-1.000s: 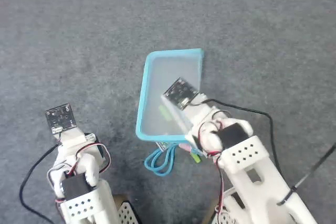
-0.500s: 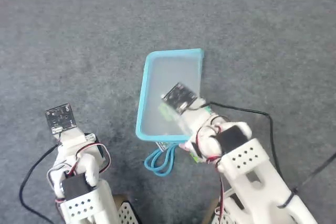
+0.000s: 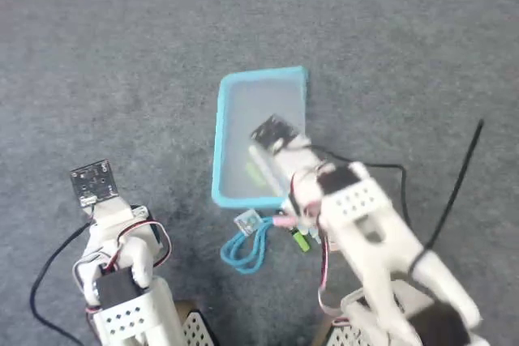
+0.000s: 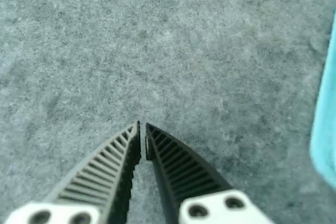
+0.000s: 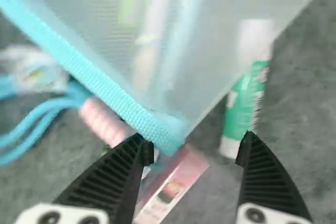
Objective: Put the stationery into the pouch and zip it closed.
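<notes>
I see my right end effector (image 5: 197,142) spread open astride a corner of the teal-edged mesh pouch (image 3: 259,107), which lies mid-table with a glue stick (image 5: 245,111) and blue cord (image 3: 246,250) just beside its 6 o'clock end, while my left end effector (image 4: 143,125) sits closed over the grey table (image 3: 122,62) at the pouch's 8 o'clock.

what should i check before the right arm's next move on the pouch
1. Right gripper open, pouch corner between its jaws: ok.
2. Left gripper shut over bare carpet, apart from the pouch: ok.
3. All stationery inside: not ok; glue stick and pink item stick out past the pouch's edge.
4. Zip open or closed: cannot tell.
5. Blue cord apart from the right gripper: ok.
</notes>
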Available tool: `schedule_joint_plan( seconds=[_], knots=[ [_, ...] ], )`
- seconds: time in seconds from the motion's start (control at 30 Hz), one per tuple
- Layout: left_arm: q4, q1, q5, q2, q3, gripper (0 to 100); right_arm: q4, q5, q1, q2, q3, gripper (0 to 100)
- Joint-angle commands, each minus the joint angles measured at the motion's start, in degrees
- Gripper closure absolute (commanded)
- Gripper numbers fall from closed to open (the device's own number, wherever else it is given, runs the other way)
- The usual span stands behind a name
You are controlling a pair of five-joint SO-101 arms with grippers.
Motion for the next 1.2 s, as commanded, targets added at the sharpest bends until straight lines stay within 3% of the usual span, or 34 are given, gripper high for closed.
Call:
schedule_joint_plan(
  seconds=[0.0, 0.2, 0.43, 0.57, 0.8, 0.97, 1.17],
  knots=[
    [0.4, -0.4, -0.2, -1.0, -0.3, 99, -2.4, -0.6, 4.9, 4.1, -9.5, 73.5],
    [0.4, -0.4, -0.1, -1.0, -0.3, 99, -2.1, -1.5, 6.0, 11.0, -22.8, 73.5],
    [0.4, -0.4, -0.1, -1.0, -0.3, 99, 5.2, -15.2, 5.6, 17.6, -33.0, 73.8],
    [0.4, -0.4, -0.1, -1.0, -0.3, 99, 10.1, -22.9, 3.6, 13.8, -33.3, 73.8],
    [0.4, -0.4, -0.1, -1.0, -0.3, 99, 10.1, -24.7, -3.2, 13.0, -30.9, 73.8],
    [0.4, -0.4, -0.1, -1.0, -0.3, 99, 6.5, -36.8, -10.3, 17.1, -30.3, 73.8],
    [0.4, -0.4, -0.1, -1.0, -0.3, 99, 4.0, -41.4, -10.2, 24.0, -30.2, 73.8]
  ],
)
